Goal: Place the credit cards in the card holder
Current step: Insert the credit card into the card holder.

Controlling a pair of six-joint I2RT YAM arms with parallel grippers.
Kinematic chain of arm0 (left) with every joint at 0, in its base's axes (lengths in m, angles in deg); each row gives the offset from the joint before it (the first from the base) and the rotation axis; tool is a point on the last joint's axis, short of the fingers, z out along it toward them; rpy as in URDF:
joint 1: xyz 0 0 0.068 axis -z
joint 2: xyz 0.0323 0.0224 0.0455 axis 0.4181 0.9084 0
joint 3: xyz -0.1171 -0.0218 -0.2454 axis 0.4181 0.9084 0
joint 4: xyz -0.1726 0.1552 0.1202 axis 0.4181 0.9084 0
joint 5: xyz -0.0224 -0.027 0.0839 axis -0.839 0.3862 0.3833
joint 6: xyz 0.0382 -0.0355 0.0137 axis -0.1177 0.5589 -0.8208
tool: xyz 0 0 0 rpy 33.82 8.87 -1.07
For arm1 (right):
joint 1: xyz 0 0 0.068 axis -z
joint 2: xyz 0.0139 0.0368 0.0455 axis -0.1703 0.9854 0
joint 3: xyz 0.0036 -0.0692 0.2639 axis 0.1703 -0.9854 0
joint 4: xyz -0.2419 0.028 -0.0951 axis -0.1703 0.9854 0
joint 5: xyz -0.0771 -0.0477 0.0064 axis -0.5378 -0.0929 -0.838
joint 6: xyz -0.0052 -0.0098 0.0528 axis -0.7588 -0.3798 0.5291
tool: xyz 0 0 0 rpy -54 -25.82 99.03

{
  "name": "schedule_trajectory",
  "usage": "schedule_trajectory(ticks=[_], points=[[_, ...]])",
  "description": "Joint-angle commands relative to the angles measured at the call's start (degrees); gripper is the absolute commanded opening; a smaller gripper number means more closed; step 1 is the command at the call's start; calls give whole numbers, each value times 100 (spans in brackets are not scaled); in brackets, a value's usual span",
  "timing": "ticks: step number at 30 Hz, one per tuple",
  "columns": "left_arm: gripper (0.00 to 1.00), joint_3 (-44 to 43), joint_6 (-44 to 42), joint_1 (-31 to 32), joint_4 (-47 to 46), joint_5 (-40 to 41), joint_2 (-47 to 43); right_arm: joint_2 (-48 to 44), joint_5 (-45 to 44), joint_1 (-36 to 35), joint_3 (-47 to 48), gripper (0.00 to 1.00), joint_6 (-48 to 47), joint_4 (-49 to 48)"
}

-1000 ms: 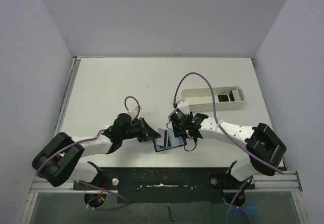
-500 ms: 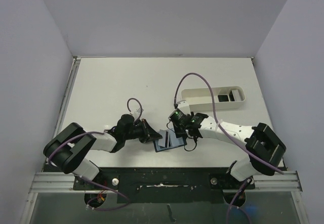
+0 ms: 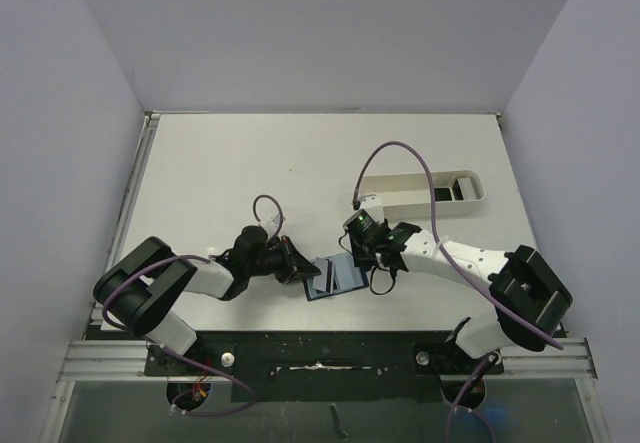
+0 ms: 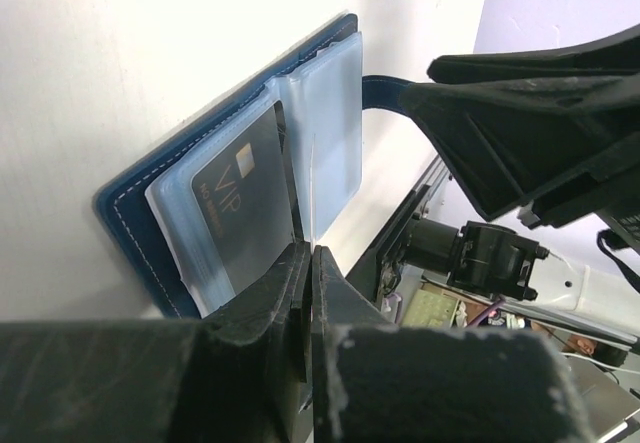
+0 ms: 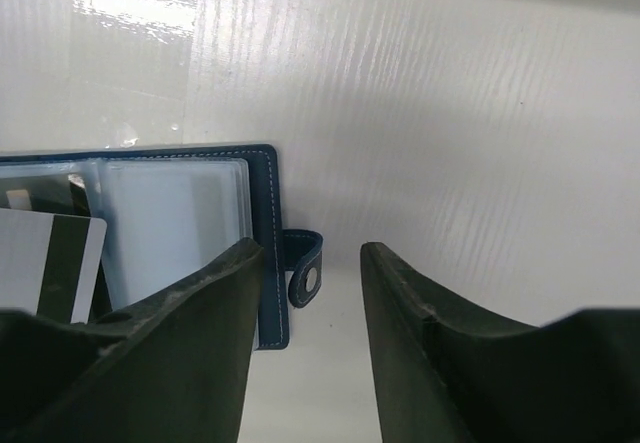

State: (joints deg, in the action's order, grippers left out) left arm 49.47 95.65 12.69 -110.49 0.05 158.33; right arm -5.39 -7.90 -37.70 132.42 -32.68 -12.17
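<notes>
The small navy-blue folding card holder lies open on the white tabletop between the two arms. Its pale translucent sleeves face up, and a dark, glossy credit card marked VIP seems to sit at least partly inside one of them. The left gripper has its jaws pressed fully together at the card's near corner; whether they pinch the card or the sleeve edge cannot be told. The right gripper hangs with its jaws half apart and empty, straddling the holder's outer edge and its snap tab. To seat the card well, the left arm should probably push flat and slowly along the sleeve's line. Meanwhile the right jaws could pin the cover so the holder neither slides nor folds. More dark cards lie in the long white rectangular tray, well apart.
</notes>
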Motion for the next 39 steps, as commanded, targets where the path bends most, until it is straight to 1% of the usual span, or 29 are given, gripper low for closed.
schedule_trajectory(ticks=[1, 4, 6, 10, 12, 17, 23, 35, 39], points=[[0, -204, -198, -26, -284, 17, 46, 36, 258, 158, -280, 40, -125, -684], [0, -193, -223, -154, -253, 17, 6, -21, 428, 178, -465, 29, -33, -892], [0, -159, -261, -228, -175, 17, -123, -80, 572, 155, -632, 24, 79, -1058], [0, -115, -364, -259, 77, 17, -375, -107, 685, 9, -852, 15, 358, -1204], [0, -75, -370, -260, 101, 17, -435, -104, 684, -100, -883, 12, 488, -1227], [0, -8, -344, -262, -32, 0, -356, -85, 655, -324, -920, 11, 831, -1262], [0, 56, -403, -270, 72, 17, -321, 67, 562, -482, -883, 10, 1011, -1181], [0, 134, -761, -409, 1164, 326, -1062, 78, 451, -602, -860, 9, 1142, -1049], [0, 248, -800, -466, 1096, 237, -1112, 71, 439, -609, -852, 9, 1147, -1049]])
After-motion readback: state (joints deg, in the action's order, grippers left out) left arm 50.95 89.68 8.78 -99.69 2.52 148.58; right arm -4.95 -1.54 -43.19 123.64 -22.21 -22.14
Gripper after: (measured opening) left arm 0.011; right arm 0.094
